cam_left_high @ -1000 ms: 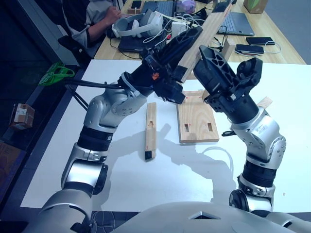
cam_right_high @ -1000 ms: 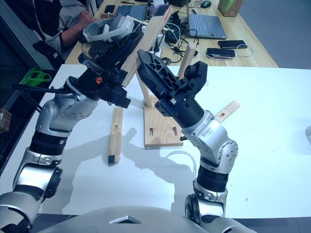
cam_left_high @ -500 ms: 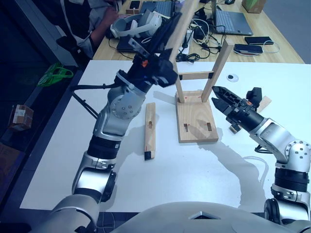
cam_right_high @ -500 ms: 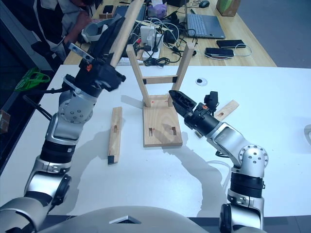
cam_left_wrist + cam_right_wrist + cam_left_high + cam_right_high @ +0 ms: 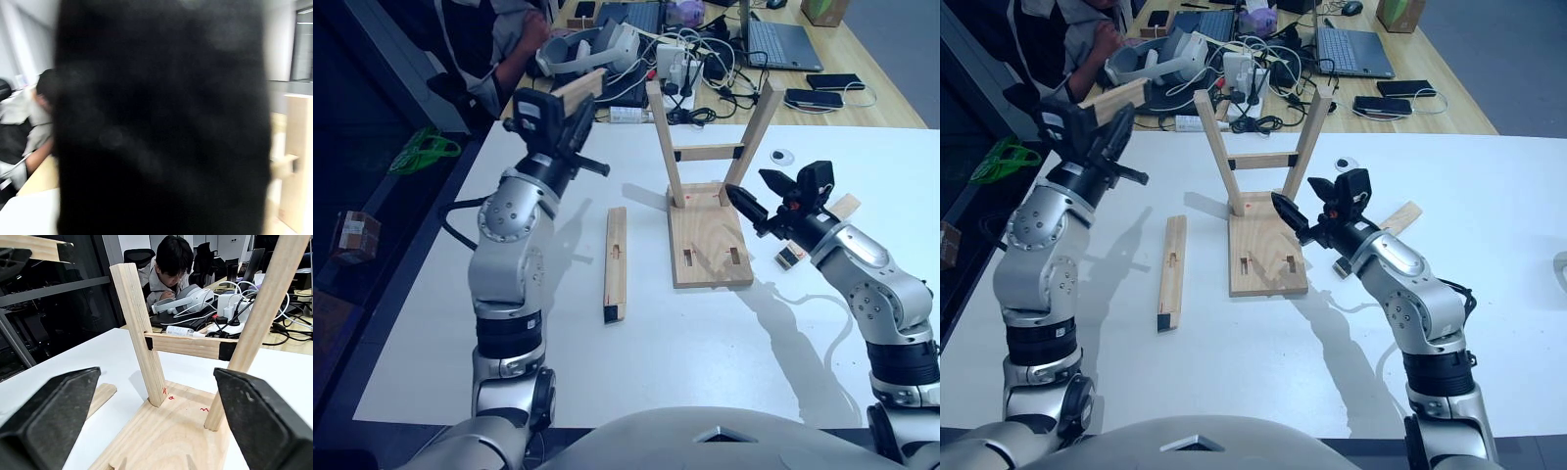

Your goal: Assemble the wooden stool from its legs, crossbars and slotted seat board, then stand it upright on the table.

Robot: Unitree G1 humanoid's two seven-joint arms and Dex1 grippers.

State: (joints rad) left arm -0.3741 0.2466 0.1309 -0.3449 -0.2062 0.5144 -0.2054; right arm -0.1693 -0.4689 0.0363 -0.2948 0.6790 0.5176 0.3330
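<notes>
Two legs (image 5: 668, 147) on the seat board (image 5: 710, 250) stand just before the spread right claw (image 5: 760, 194); left claw (image 5: 566, 110) clamps a crossbar

Pale wooden seat board (image 5: 709, 245) with red marks on white table (image 5: 685, 352).

White work table (image 5: 421, 333): matt top, evenly lit, with distinct shadows on its surface. A small round disc (image 5: 783, 155) lies near its far edge. Directly behind stands a light wooden desk (image 5: 901, 113). It carries an open grey laptop (image 5: 783, 44), a second dark laptop (image 5: 636, 15), a white headset (image 5: 592, 49), a white power strip (image 5: 674, 67) with tangled cables, two phones (image 5: 837, 81) and a cardboard box (image 5: 827, 10). Dark floor (image 5: 372, 127) to the left, with a green item (image 5: 426, 152) and a small carton (image 5: 357, 233) on it. Grey floor (image 5: 1518, 49) to the right. Rear of room: dark glazed partition (image 5: 58, 298) in grey framing, black office chairs (image 5: 139, 255).
</notes>
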